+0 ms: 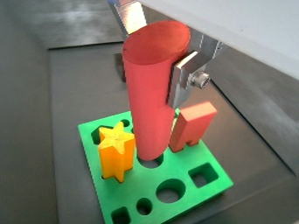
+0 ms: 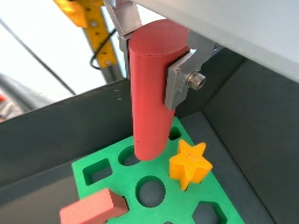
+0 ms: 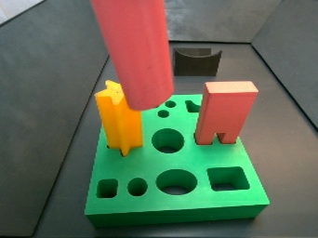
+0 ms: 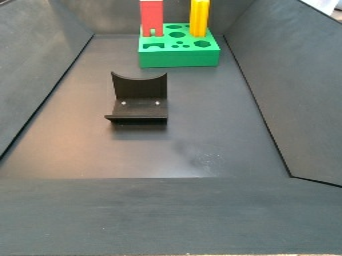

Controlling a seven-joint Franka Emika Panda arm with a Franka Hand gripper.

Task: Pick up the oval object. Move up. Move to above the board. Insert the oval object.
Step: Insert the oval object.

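Your oval object (image 1: pixel 152 92) is the tall salmon-red peg, and it stands upright over the board (image 1: pixel 111 206), the thick green block with shaped holes. In both wrist views its lower end hangs in the air above the board. The tip has not gone into a hole yet. The whole peg is still up high.

The gripper (image 2: pixel 152 66) is above the board and is squeezing the peg near its top. One silver finger (image 2: pixel 181 74) presses flat on the peg's side.

So you have done the picking up, the lifting and the moving over. What you have left is lining the peg up with its oval hole, lowering it in, and then letting go.

Right beside the peg stands the yellow star post (image 1: pixel 117 150), already in its hole. On the other side stands the red arch block (image 3: pixel 226 112). Farther off on the floor is the dark fixture (image 4: pixel 138 98).
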